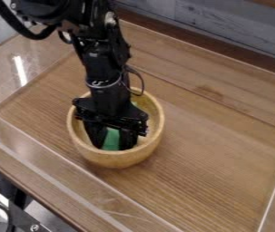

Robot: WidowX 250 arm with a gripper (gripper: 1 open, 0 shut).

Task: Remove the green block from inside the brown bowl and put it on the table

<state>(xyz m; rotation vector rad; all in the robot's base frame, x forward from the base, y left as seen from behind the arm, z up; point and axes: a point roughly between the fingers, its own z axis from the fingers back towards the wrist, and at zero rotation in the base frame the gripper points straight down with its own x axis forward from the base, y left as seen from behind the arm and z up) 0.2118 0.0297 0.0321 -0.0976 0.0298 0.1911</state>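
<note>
At the very front is a clear plastic wall (54,195) that runs along the near edge of the brown wooden table (212,136) with long straight lines in its grain.

A little past that wall sits the round, thick, light-brown wooden bowl (109,156). It stands flat on the table. Inside the bowl lies the flat bright green block (111,139). Only part of the green shows, because the robot's hand is in front of it. The block leans against the inside of the bowl.

The black gripper (112,134) points straight down into the bowl. Its two black fingers (93,133) stand on each side of the green block, drawn in close to it. They look pressed on the block, but the touch itself is hard to see.

The black robot arm (97,54) goes up and back from the bowl.

Farther off, the table is bare wood, with more clear walls around it. Behind is a grey plank wall (230,23).
</note>
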